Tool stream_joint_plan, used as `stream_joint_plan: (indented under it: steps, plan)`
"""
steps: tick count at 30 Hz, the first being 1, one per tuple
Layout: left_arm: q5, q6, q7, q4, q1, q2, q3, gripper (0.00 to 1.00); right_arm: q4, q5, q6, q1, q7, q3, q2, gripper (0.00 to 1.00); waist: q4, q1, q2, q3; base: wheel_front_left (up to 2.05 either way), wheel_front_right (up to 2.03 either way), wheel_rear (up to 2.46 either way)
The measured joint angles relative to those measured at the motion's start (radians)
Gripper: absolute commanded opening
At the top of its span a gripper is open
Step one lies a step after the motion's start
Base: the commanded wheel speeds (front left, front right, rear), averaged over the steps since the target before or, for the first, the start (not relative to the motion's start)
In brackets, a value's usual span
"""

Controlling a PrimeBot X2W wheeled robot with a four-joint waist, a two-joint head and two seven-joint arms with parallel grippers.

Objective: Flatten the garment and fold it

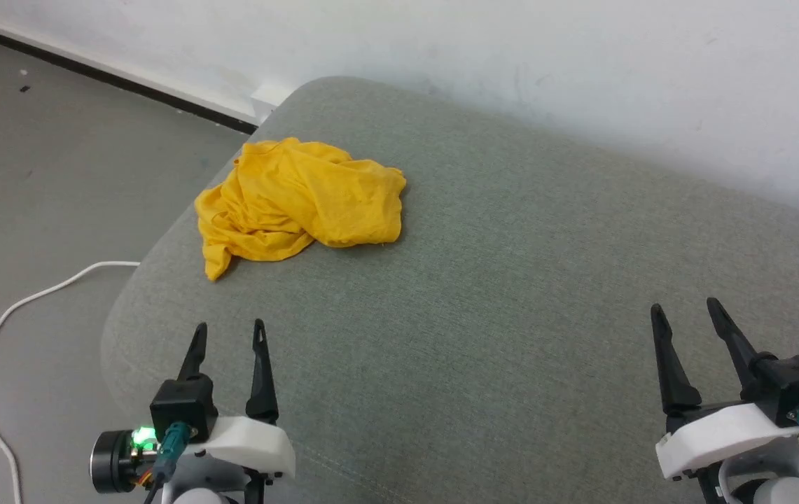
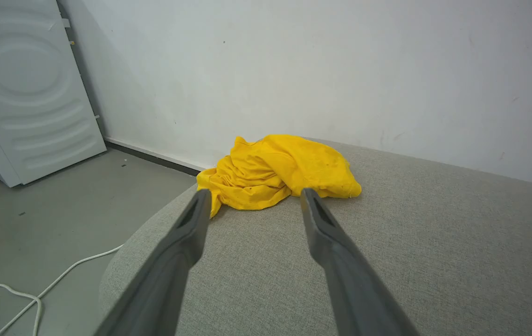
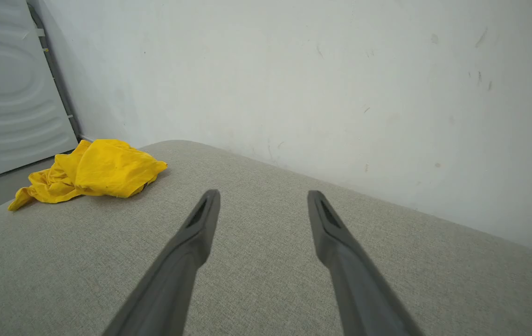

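A: Place of the garment (image 1: 301, 199)?
B: Crumpled in a heap at the far left corner of the grey cushion (image 1: 483, 294), close to the edge.
A: And the left hand (image 1: 229, 325), the right hand (image 1: 683, 306)?
B: Both spread wide, holding nothing, low at the near side, well apart from the garment. Probably placed so for free reach; flattening not yet begun.

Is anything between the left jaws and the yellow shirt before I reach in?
Nothing visible. Only bare grey cushion lies between the open left jaws and the crumpled garment, which sits ahead of them near the cushion's left edge. The white cable is on the floor, off the path.
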Motion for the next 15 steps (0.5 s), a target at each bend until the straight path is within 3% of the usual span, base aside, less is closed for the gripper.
stream_joint_plan:
  steps: [15]
  plan:
    - [-0.017,0.018,-0.030,0.023,-0.013,0.000,-0.007,1.00,0.010,0.014,0.000,0.000,-0.022,-0.010,0.000,1.00,0.078,0.0000,0.0000,-0.001,0.00,0.00,0.00]
